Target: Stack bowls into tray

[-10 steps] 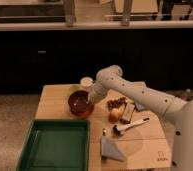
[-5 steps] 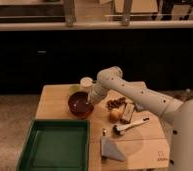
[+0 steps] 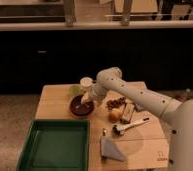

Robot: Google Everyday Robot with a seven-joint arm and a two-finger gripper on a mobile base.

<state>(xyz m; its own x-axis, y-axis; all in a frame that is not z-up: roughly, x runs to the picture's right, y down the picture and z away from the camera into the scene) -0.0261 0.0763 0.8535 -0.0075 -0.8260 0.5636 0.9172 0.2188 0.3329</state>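
A dark maroon bowl (image 3: 80, 107) sits on the wooden table (image 3: 54, 102), just behind the far rim of the tray. The dark green tray (image 3: 55, 146) lies at the front left, with nothing in it. My gripper (image 3: 86, 98) reaches in from the right on the white arm and hangs over the bowl's back right rim, close to or touching it. The gripper hides part of the bowl's inside. I see only this one bowl.
A pale green cup (image 3: 74, 90) and a cream round container (image 3: 86, 81) stand behind the bowl. To the right lie brown snacks (image 3: 116, 103), an orange fruit (image 3: 114, 116), a dark packet (image 3: 127, 113), a white-handled utensil (image 3: 131, 125) and a grey wedge (image 3: 111, 149).
The gripper has stayed at the bowl's rim and opened wider. The bowl has settled level on the table; the tray has not moved.
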